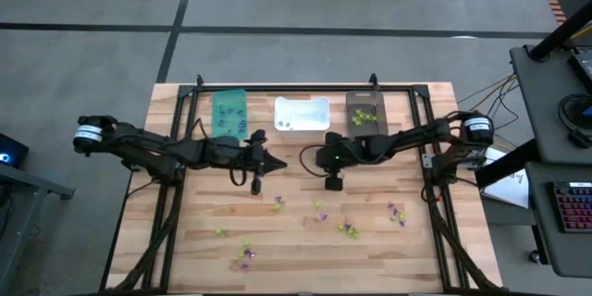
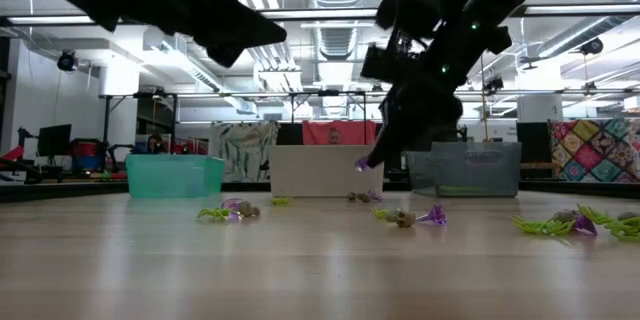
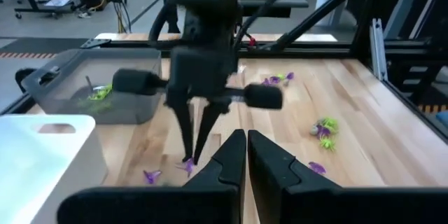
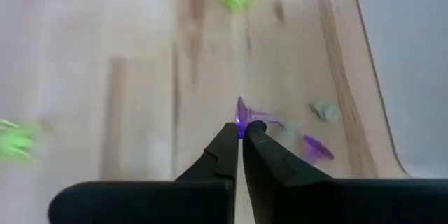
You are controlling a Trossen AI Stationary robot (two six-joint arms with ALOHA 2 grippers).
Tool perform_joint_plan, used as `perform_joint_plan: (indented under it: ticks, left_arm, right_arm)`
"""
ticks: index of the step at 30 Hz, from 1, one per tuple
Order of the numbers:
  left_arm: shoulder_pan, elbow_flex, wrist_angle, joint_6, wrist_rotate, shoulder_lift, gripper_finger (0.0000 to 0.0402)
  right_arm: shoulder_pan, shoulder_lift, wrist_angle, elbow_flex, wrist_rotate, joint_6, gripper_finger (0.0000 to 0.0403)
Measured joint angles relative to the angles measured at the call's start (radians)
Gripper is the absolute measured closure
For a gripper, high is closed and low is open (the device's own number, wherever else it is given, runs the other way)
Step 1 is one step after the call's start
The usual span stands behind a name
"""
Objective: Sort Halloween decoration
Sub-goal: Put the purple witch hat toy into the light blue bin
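Observation:
Tiny purple, lime-green and pale Halloween decoration pieces lie scattered over the near half of the wooden table [image 1: 305, 240], among them a green-and-purple cluster [image 1: 348, 229]. My right gripper [image 4: 241, 127] hangs slanting down over the table's middle, in front of the white bin [image 1: 302, 114], shut on a small purple piece [image 4: 246, 115]. The same gripper [image 2: 372, 160] shows in the low view with the piece [image 2: 362, 163] above the table top. My left gripper [image 3: 246, 140] is shut and empty, held above the table just left of the right one [image 1: 277, 162]. My right gripper pinches the purple piece by one thin end [image 4: 241, 122] between the very tips of its two fingers. The fingers [image 3: 183, 129] come from above, slanting down. The piece sticks out past the tips and hangs clear of the table.
At the far edge stand three bins in a row: teal [image 1: 229, 113], white, and dark brown [image 1: 365, 111] with green pieces in it. Loose pieces lie near the front left [image 1: 246, 254] and right [image 1: 396, 211]. A black frame rail [image 1: 305, 90] runs behind the bins.

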Motion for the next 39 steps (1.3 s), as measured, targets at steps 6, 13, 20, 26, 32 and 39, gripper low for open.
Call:
perform_joint_plan:
  ticks: [6,13,20,26,32,39]
  left_arm:
    - [-0.005,-0.051,0.099,-0.049,0.006,0.0,0.0402]
    - [-0.018,-0.093,0.235,-0.064,0.025,0.0,0.0401]
    - [-0.039,-0.094,0.246,-0.061,0.026,0.0,0.0368]
    - [-0.054,-0.094,0.246,-0.005,0.023,0.0,0.0296]
    - [-0.057,-0.094,0.264,0.053,-0.01,0.013,0.0241]
    - [-0.057,-0.094,0.435,0.075,-0.01,0.16,0.0233]
  right_arm:
    - [0.001,-0.055,0.259,-0.072,-0.108,0.013,0.0394]
    - [0.005,-0.059,0.533,-0.085,-0.24,0.016,0.0394]
    - [0.01,-0.058,0.639,-0.086,-0.28,0.016,0.0394]
    - [0.017,-0.058,0.646,-0.086,-0.281,0.029,0.0394]
    - [0.017,-0.057,0.647,-0.086,-0.281,0.029,0.0394]
    - [0.017,-0.057,0.645,-0.086,-0.281,0.028,0.0394]
